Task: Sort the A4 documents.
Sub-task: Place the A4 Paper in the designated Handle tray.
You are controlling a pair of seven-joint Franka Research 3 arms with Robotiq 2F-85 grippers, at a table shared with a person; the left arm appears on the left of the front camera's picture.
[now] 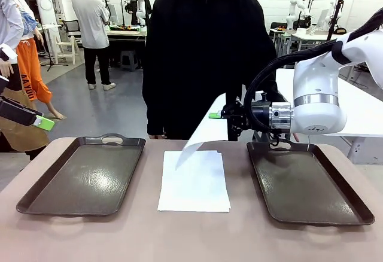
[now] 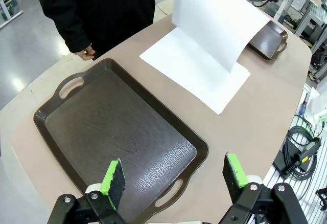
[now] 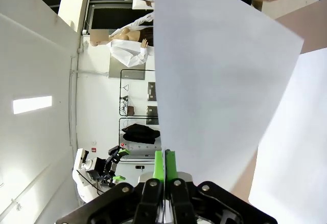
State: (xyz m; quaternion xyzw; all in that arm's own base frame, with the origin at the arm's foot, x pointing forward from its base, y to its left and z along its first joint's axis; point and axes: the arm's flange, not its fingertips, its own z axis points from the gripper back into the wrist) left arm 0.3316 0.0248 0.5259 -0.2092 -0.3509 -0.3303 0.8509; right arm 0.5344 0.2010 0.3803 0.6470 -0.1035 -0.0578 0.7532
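A stack of white A4 documents (image 1: 194,184) lies on the table between two dark trays. My right gripper (image 1: 216,116) is shut on the right edge of one sheet (image 1: 206,130), which hangs curled above the stack with its lower corner just over the pile. In the right wrist view the green pads (image 3: 164,163) pinch that sheet (image 3: 219,75), with the stack (image 3: 299,147) beyond it. My left gripper (image 2: 175,175) is open and holds nothing, hovering over the left tray (image 2: 117,132). The left wrist view also takes in the lifted sheet (image 2: 214,19) and the stack (image 2: 204,75).
The left tray (image 1: 84,175) and right tray (image 1: 305,184) have nothing in them. A person in a black jacket (image 1: 200,52) stands at the far edge, one hand (image 2: 88,52) near the table. My left gripper (image 1: 40,122) sits at the picture's left edge.
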